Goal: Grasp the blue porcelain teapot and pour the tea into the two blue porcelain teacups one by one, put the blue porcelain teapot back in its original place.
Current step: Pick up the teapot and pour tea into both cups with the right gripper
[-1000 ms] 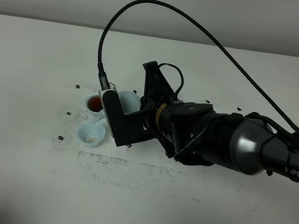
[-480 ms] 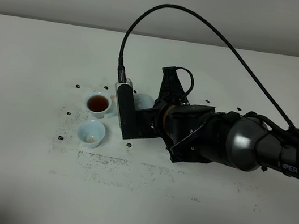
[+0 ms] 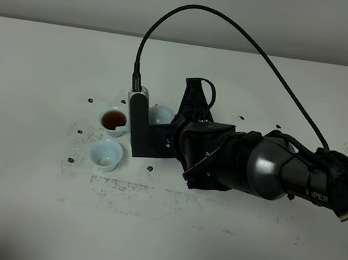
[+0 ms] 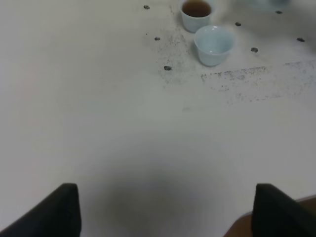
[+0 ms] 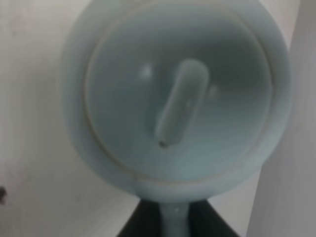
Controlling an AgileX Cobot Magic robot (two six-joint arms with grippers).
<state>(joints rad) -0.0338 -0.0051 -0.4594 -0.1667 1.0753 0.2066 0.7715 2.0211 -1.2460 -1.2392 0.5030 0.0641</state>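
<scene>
Exterior high view has the right pincer (image 3: 172, 124) stretched out over the white table (image 3: 13, 210), half hidden behind its own camera block. The blue porcelain teapot (image 3: 161, 114) shows just ahead of it. Past the teapot, on the side away from this pincer, stand the two blue porcelain teacups. The cup with brown tea (image 3: 114, 120) is nearer the pot and the empty cup (image 3: 106, 154) is just beside it.

Right wrist view looks down on the teapot's (image 5: 182, 98) lid and oblong knob. The right pincer (image 5: 173, 224) is clamped on the pot's handle, one dark finger on each side.

Left wrist view shows the left pincer (image 4: 170, 212) spread wide with nothing between its tips. The filled cup (image 4: 196, 14) and the empty cup (image 4: 214, 44) sit well ahead of it.
</scene>
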